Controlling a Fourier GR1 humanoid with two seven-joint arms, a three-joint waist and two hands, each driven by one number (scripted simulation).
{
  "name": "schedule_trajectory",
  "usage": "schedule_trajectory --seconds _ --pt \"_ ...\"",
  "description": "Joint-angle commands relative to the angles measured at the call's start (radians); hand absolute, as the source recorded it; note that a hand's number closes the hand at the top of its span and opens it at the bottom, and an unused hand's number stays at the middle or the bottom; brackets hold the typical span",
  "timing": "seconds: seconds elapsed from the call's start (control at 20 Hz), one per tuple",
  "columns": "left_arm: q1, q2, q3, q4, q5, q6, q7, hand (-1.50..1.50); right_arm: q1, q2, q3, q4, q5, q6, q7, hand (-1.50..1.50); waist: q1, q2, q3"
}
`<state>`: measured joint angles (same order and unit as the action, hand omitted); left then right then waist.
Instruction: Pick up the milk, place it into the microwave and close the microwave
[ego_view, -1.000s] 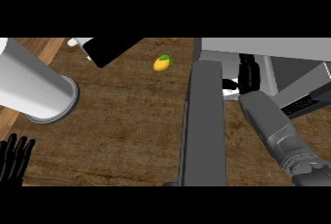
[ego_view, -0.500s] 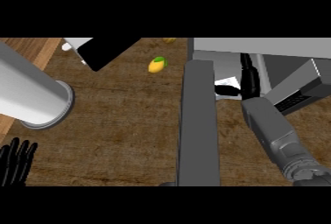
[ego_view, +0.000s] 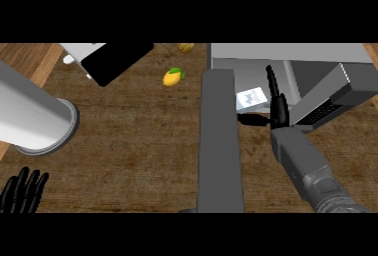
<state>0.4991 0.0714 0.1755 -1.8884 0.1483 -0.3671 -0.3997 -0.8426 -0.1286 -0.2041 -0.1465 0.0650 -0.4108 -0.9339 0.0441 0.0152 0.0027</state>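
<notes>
The milk (ego_view: 251, 97), a small white carton with a blue print, stands inside the open microwave (ego_view: 295, 55) at the top right, close to its door. The microwave door (ego_view: 220, 140) is swung open and shows edge-on as a long grey bar down the middle. My right hand (ego_view: 280, 109) is open just right of the milk, fingers straight and pointing into the oven, thumb out below the carton and not curled round it. My left hand (ego_view: 22, 192) rests open at the lower left edge, fingers up.
A large grey cylinder (ego_view: 33, 117) lies at the left. A yellow-green fruit (ego_view: 173, 76) sits on the wooden counter (ego_view: 133, 150) left of the door, a second yellow item (ego_view: 186, 47) sits at the top edge, and a white-and-black appliance (ego_view: 111, 60) is at the top left.
My right hand has drawn back toward the near side while the milk stayed where it stands. The left hand has shifted slightly right.
</notes>
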Motion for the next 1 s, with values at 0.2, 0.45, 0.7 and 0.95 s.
schedule_trajectory --seconds 0.2,0.45,0.7,0.95 --pt "0.034 -0.027 -0.128 -0.002 -0.027 -0.089 -0.008 -1.5 0.125 0.052 0.002 -0.041 -0.03 0.263 -0.092 -1.5 -0.04 -0.014 -0.002" --pt "0.032 -0.037 -0.172 -0.027 -0.059 -0.097 0.006 -1.5 0.224 0.056 0.013 -0.114 -0.049 0.388 -0.131 -1.5 -0.052 -0.02 -0.003" --pt "-0.062 -0.048 -0.229 0.013 -0.134 -0.078 0.032 -1.5 0.347 0.061 0.054 -0.224 -0.047 0.459 -0.153 -1.5 -0.065 -0.021 -0.003" --pt "-0.081 -0.031 -0.273 -0.009 -0.174 -0.089 0.088 1.5 0.521 0.083 0.084 -0.434 -0.077 0.463 -0.107 -1.5 -0.071 -0.025 -0.004"
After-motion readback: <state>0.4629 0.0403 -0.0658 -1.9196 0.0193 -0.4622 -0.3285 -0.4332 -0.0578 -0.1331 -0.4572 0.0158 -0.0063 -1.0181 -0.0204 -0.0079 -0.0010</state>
